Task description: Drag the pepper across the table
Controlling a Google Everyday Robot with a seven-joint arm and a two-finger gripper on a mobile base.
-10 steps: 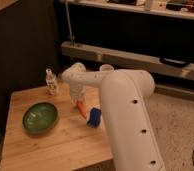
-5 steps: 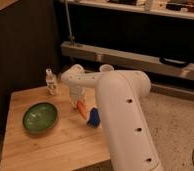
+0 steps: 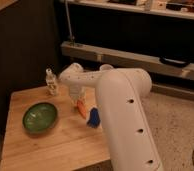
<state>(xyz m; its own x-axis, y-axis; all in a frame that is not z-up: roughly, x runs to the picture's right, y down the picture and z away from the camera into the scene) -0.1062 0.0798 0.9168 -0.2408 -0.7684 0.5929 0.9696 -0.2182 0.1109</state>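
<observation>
A green bowl (image 3: 40, 118) sits on the left of the table (image 3: 55, 150). The arm bends down from the right, its gripper (image 3: 79, 100) clamped on the pepper (image 3: 82, 109) mid-table, just left of a blue block (image 3: 94, 118).

dk green bowl (image 3: 40, 117), sm bottle (image 3: 51, 82) at back, blue block (image 3: 94, 118)

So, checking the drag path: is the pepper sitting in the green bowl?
No; the pepper lies on the table, apart from the bowl, directly under the pincer.
</observation>
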